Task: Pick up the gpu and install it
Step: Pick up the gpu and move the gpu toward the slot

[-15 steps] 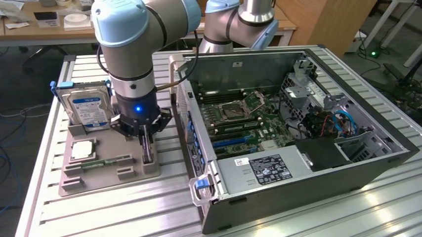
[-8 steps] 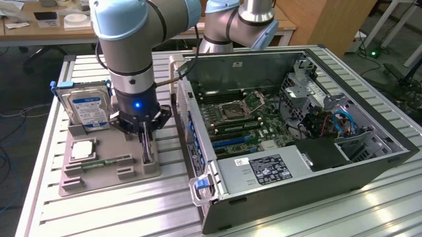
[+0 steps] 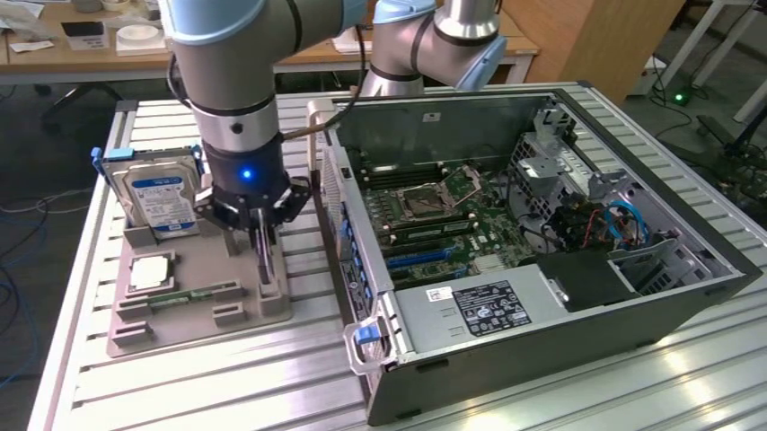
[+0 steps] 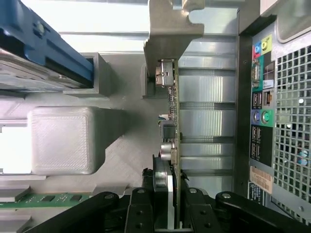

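Exterior view: gripper (image 3: 264, 244) lowered over grey holder (image 3: 180, 328) on table (image 3: 180, 391), closed narrowly onto gpu (image 3: 265, 269). Gpu upright and edge-on, lower edge at or just in holder slot; whether lifted clear, impossible to tell. Hard drive (image 3: 162, 197) standing in holder, to the exterior view's left of gripper. Memory stick (image 3: 192, 294) lying flat in holder, nearer the camera. Case (image 3: 480, 364) open on the exterior view's right, motherboard (image 3: 437, 220) exposed, blue slots unoccupied as far as seen. Wrist view: gpu (image 4: 174, 111) edge-on, running from gripper (image 4: 167, 213) out to silver bracket (image 4: 170, 29) at far end. Fingers (image 4: 146, 213) set against both faces of card, no gap apparent. Holder (image 4: 63, 141) just beside card; hard drive (image 4: 43, 53) and memory stick (image 4: 43, 199) near; rear panel of case (image 4: 272, 121) on opposite side. Progress, as judged: grasp made, pick-up barely begun; carrying to case and seating in motherboard not yet done.
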Controlling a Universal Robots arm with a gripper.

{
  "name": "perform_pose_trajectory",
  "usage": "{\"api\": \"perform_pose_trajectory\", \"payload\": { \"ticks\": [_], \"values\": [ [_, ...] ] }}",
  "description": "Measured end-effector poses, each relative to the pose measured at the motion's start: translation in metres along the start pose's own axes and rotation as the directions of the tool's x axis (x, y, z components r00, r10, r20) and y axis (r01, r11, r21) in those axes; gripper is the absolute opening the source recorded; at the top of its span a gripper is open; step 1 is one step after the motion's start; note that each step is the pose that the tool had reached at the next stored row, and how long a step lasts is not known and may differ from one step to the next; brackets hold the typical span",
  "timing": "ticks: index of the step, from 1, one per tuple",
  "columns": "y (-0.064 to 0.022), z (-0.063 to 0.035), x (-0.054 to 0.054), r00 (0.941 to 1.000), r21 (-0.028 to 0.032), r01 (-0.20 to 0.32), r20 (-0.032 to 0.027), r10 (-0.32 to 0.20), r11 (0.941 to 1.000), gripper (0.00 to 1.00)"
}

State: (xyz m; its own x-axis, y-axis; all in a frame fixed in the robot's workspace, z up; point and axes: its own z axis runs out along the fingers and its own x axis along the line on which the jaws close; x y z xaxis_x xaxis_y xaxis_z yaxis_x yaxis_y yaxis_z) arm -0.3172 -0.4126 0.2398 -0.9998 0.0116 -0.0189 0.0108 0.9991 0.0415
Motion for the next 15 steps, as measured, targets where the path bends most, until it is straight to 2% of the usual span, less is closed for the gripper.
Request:
{"api": "perform_pose_trajectory", "payload": {
  "ticks": [6, 15],
  "values": [
    [0.0008, -0.0197, -0.001, 1.0000, -0.0047, 0.000, -0.0001, 0.000, 1.0000, 0.28],
    [0.0017, -0.0399, -0.001, 1.0000, -0.0083, 0.000, -0.0001, 0.000, 1.0000, 0.28]
  ]
}}
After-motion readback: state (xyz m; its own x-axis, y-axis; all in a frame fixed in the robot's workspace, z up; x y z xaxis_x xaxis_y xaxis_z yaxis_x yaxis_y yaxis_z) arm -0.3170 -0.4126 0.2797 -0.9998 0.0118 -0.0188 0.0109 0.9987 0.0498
